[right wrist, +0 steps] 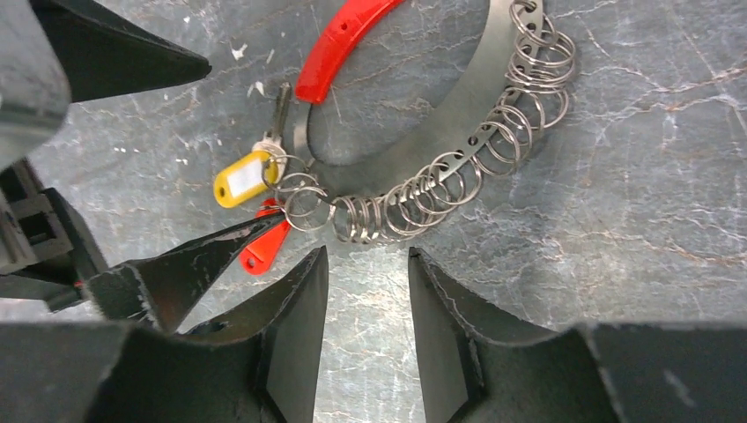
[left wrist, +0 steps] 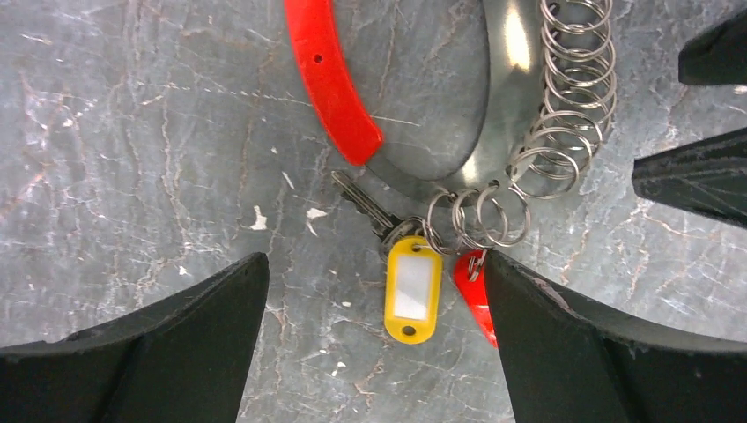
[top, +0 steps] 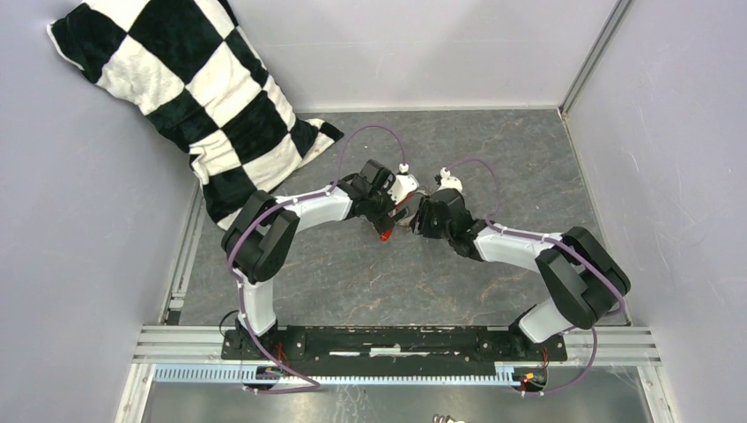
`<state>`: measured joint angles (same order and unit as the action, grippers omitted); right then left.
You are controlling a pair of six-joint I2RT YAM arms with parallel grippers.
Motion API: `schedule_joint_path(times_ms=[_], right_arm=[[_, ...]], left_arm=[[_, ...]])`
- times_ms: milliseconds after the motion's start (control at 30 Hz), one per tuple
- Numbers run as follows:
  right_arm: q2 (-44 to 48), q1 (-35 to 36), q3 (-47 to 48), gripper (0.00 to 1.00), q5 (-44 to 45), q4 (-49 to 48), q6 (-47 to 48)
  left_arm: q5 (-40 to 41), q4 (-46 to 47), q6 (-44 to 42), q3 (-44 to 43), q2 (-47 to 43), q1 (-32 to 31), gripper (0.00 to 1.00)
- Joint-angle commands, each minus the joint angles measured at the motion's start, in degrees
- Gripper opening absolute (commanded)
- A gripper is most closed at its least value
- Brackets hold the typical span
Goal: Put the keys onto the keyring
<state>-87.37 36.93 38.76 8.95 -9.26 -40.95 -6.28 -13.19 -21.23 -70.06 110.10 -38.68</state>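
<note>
Top view: left tool (top: 390, 214) and right tool (top: 425, 216) nose to nose over mid-table (top: 352, 282). Work mostly hidden beneath them. Checked pillow (top: 194, 97) in far left corner.

Left wrist: left tool fingers wide, gripping nothing. Keyring (left wrist: 506, 106) flat on table, red sleeve (left wrist: 330, 79) on one arc, split rings (left wrist: 573, 88) threaded along the band. Yellow-tagged key (left wrist: 412, 289) lies between fingers. Red tag (left wrist: 476, 295) partly under one finger.

Right wrist: right tool gap narrow, empty, just short of split rings.

Risks: closing left tool may catch red tag and drag the chain. Tools are crowded, so fingers may clash. Flat band is hard to pinch.
</note>
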Motion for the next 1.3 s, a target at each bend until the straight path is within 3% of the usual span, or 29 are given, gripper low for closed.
schedule_joint_path(times_ms=[0,233,433,667,933,1267], right_arm=[[-1.6,-0.3,0.5,0.45,-4.4,-4.7,-3.9],[-4.4,1.1,0.2,0.44,-5.3,-6.3,-6.5],[-4.2,1.9,0.4,0.44,-4.4,-6.6,-7.4],[-1.8,4.2,2.8,0.43,1.9,-2.3,-4.2],[0.8,9.6,1.6,0.45,12.5,-3.9,13.3],[-4.7,10.8,6.7,0.44,6.7,-4.2,33.3]], left_arm=[[6.1,1.8,-4.6,1.4,0.1,0.1,0.95],[1.3,-0.3,-5.7,2.3,-3.0,0.2,0.87],[1.7,-0.6,-7.3,4.1,-4.0,0.2,0.85],[-1.1,-0.8,-5.4,4.6,-5.5,0.9,0.79],[-14.5,-5.4,1.2,0.0,-6.1,8.2,0.80],[-15.9,-6.2,2.3,-0.8,-8.6,11.3,0.88]])
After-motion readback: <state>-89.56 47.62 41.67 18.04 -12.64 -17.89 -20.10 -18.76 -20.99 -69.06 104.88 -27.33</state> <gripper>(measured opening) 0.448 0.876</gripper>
